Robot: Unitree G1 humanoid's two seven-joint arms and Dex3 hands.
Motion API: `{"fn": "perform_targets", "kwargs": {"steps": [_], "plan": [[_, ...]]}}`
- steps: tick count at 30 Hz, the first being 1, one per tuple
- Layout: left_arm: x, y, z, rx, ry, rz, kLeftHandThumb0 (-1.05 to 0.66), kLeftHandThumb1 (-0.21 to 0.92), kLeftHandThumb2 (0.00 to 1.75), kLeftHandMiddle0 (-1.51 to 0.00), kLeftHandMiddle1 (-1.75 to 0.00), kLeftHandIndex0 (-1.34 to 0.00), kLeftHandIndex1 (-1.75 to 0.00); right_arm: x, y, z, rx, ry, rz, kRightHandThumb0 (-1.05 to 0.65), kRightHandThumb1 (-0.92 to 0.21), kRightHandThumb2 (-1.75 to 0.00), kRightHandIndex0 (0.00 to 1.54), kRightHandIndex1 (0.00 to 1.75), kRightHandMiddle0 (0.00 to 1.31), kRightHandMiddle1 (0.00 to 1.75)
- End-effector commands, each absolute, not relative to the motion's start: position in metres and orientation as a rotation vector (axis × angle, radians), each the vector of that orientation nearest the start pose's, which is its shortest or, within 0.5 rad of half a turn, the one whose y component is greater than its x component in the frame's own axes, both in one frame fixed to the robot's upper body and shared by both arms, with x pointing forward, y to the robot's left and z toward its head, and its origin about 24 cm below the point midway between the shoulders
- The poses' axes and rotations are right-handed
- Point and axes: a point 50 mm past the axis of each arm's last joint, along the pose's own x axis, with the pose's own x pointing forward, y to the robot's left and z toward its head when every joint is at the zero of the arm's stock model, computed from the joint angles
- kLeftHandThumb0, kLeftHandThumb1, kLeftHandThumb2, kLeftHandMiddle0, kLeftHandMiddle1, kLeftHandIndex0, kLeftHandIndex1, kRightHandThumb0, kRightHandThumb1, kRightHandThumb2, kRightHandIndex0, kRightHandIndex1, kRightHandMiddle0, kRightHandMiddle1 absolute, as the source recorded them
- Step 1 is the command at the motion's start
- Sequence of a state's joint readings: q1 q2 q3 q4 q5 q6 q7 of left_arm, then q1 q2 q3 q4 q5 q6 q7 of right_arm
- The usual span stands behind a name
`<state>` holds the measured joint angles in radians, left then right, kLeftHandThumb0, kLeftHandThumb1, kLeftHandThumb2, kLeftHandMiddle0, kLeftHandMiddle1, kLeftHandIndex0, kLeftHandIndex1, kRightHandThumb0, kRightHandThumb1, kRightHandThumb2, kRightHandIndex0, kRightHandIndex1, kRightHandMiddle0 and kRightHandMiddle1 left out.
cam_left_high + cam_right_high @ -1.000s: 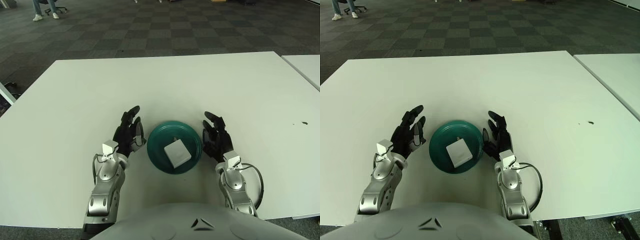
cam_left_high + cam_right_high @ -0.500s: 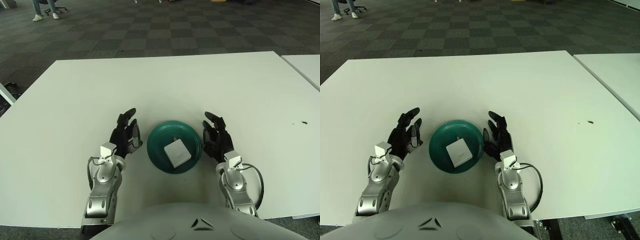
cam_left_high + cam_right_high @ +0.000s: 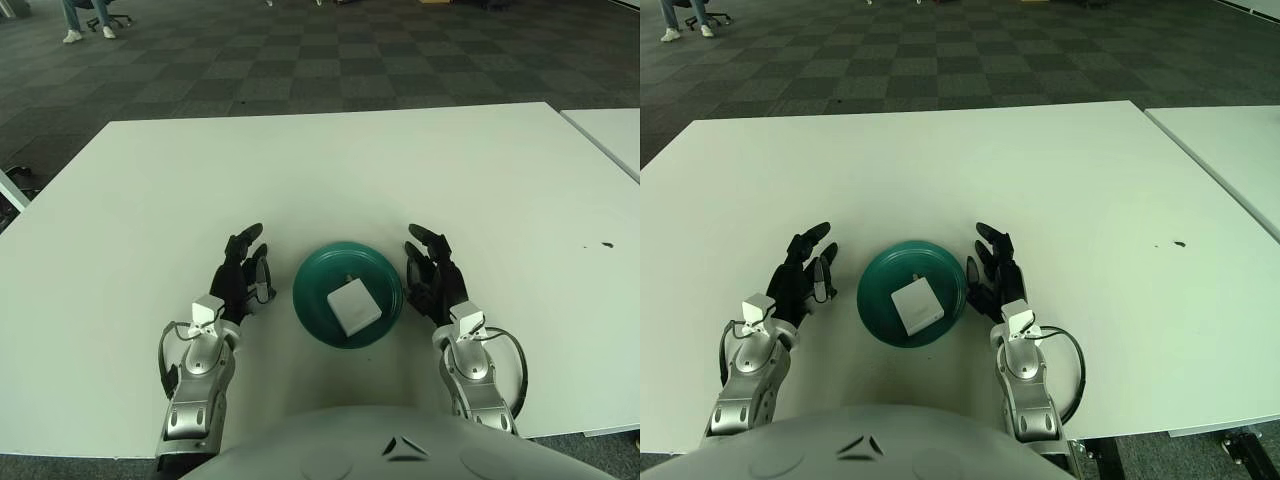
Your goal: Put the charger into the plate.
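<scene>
White charger [image 3: 354, 308] already lies in our teal plate [image 3: 318, 268], so we judge the task done, left hand [image 3: 240, 275] and right hand [image 3: 433, 275] flanking it, fingers spread and empty.

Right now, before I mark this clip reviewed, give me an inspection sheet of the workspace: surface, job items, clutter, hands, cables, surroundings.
Surface: white table, with a small dark speck near its right edge.
Job's things: white charger lies inside the green plate, near the table's front edge.
Clutter: nothing seen.
Hands: left hand left of the plate, fingers spread, holding nothing; right hand close beside the plate's right rim, fingers relaxed, holding nothing.
Cables: black cable loops at the right wrist and left wrist.
Surroundings: dark checkered carpet; second white table to the right; a seated person's legs at far left.
</scene>
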<state>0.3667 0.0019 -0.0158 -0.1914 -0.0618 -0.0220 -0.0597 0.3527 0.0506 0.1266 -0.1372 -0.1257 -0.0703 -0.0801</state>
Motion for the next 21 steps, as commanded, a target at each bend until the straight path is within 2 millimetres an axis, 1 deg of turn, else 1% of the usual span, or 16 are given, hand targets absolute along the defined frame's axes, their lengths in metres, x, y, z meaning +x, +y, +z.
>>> {"fn": "perform_targets", "kwargs": {"steps": [1,7,13,21], "plan": [[0.168,0.161,0.0,-0.068,0.204,0.039,-0.91,0.92,1.07,-0.38,-0.01,0.0,-0.77,0.172,-0.14,-0.008,-0.061,0.23,-0.07,-0.65,-0.92,-0.73,0.41,0.0,0.0,0.71],[0.162,0.154,-0.006,-0.116,0.225,0.048,-0.9,0.92,1.04,-0.36,0.0,0.0,-0.75,0.172,-0.144,-0.01,-0.078,0.235,-0.078,-0.66,-0.92,-0.72,0.41,0.0,0.0,0.73],[0.159,0.149,-0.013,-0.166,0.226,0.065,-0.9,0.92,1.01,-0.36,0.0,-0.01,-0.77,0.172,-0.146,-0.012,-0.097,0.229,-0.079,-0.67,-0.92,-0.73,0.43,0.01,0.0,0.75],[0.154,0.144,-0.022,-0.191,0.229,0.11,-0.89,0.92,0.98,-0.36,0.0,0.0,-0.78,0.171,-0.148,-0.013,-0.102,0.225,-0.065,-0.63,-0.92,-0.73,0.44,0.01,0.0,0.75]]}}
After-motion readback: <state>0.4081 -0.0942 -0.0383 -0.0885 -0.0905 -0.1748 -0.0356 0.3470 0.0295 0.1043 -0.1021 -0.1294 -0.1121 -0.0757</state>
